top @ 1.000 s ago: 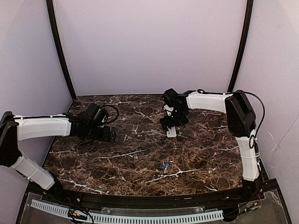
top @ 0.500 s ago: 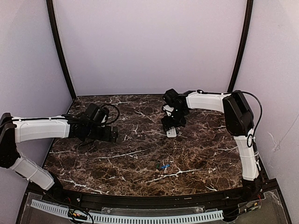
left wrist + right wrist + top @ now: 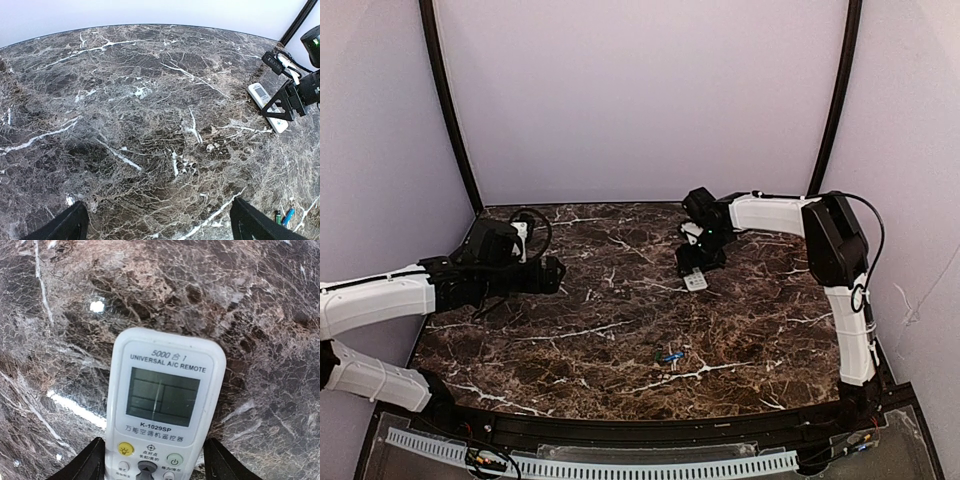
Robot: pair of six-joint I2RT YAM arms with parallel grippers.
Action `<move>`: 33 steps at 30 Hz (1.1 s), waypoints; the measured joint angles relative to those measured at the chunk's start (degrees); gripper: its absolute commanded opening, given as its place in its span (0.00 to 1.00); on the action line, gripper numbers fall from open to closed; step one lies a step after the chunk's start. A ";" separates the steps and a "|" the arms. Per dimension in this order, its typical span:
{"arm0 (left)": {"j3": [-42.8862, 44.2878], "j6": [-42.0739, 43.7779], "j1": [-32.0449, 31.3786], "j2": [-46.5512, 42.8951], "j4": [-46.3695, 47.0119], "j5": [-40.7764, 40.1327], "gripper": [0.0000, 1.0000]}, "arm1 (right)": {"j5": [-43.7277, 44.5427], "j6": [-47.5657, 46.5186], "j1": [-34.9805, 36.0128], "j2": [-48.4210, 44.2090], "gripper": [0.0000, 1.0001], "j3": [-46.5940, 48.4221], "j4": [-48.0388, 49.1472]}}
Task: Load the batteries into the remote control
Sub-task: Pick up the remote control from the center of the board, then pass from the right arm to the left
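The remote control (image 3: 162, 405) lies face up on the marble table, its white face with screen and buttons showing. It also shows in the top view (image 3: 695, 281) and the left wrist view (image 3: 265, 103). My right gripper (image 3: 696, 268) (image 3: 155, 465) is down over its button end, one finger at each long side, closing on it. The batteries (image 3: 670, 356) lie near the table's front middle: a blue one (image 3: 288, 216) with a darker one beside it. My left gripper (image 3: 546, 274) (image 3: 162, 227) is open and empty above the left of the table.
The dark marble table (image 3: 620, 330) has a black rim at the front and black corner posts (image 3: 445, 100) at the back. Lilac walls close in the sides and back. A cable loops off the right wrist (image 3: 285, 61).
My left arm has raised its gripper. My right gripper has shifted slightly right and back, and the remote has moved with it.
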 measured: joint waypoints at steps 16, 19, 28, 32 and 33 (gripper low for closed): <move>-0.07 0.28 0.00 1.20 1.07 2.47 1.00 | 0.61 -2.08 0.52 -3.56 0.45 -3.32 1.44; -0.50 0.63 -0.02 0.63 2.27 4.63 1.00 | -4.70 -2.03 0.35 -8.33 0.44 -6.38 4.87; -1.64 3.78 0.00 -6.01 7.76 14.12 1.00 | -24.79 2.10 -0.42 -23.21 0.45 -9.79 20.04; -1.60 4.07 -0.02 -6.97 12.00 20.87 1.00 | -35.52 8.72 -0.81 -28.04 0.46 -14.47 31.30; -1.60 3.96 -0.02 -6.99 13.16 22.88 1.00 | -38.01 10.80 -0.87 -29.16 0.46 -16.11 34.75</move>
